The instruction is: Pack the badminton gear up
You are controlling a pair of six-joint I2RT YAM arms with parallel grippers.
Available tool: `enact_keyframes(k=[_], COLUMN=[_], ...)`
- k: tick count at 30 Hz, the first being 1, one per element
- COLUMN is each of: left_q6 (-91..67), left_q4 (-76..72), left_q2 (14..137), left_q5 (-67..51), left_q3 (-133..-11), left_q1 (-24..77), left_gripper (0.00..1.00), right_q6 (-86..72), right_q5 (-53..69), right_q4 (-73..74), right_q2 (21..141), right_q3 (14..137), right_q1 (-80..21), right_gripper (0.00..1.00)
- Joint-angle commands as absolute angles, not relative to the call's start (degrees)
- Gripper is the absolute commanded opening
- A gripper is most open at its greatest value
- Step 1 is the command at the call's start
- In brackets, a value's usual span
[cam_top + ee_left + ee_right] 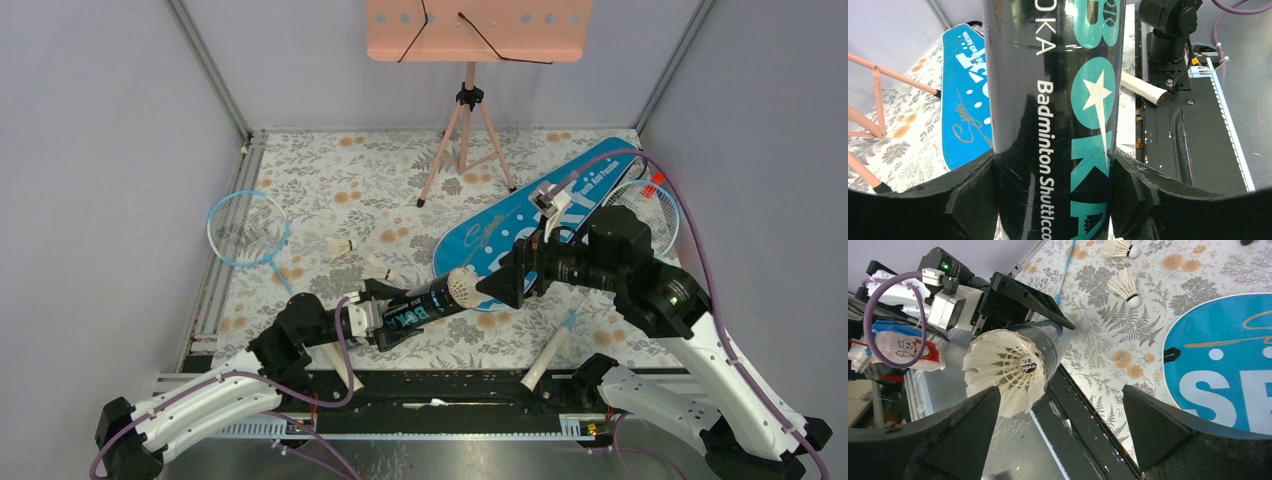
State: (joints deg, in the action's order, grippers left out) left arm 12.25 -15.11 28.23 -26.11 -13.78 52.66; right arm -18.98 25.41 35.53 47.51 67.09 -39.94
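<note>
The left pincer [390,313] grips a glossy black cylindrical tube [425,300] at its middle. A white feather shuttlecock [1005,367] juts from the tube's mouth, just ahead of the wide-open, empty right pincer [1063,415]. A square push along the tube should spare the feathers.

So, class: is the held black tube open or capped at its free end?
Open: no cap on the black tube; a white shuttlecock sits in its mouth, feathers flaring past the rim.
</note>
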Motion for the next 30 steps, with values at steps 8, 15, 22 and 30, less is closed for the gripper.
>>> enact_keyframes(k=[8,15,22,30], left_q6=[12.31,12.04,11.82,11.06], left_q4=[-21.53,-22.09,-22.58,-22.60], left_q2=[28.48,28.56,29.16,28.68], left_q5=[-28.10,-28.25,-27.33,-25.47], left_q3=[-15.47,-15.38,-15.71,-16.55], left_q1=[52.89,52.83,52.85,52.90], left_gripper=[0.04,0.04,0.04,0.04], right_q6=[-16.13,-12.30,-11.23,-10.09], right_q5=[24.81,18.98,21.05,8.58], right_q4=[37.12,37.32,31.15,30.64], right_q2=[53.93,63.00,67.99,55.08], right_q3=[67.45,68.92,69.05,71.44], right_q1=[-39.89,-42.70,-47.28,-47.29], right_gripper=[1.00,1.00,1.00,1.00])
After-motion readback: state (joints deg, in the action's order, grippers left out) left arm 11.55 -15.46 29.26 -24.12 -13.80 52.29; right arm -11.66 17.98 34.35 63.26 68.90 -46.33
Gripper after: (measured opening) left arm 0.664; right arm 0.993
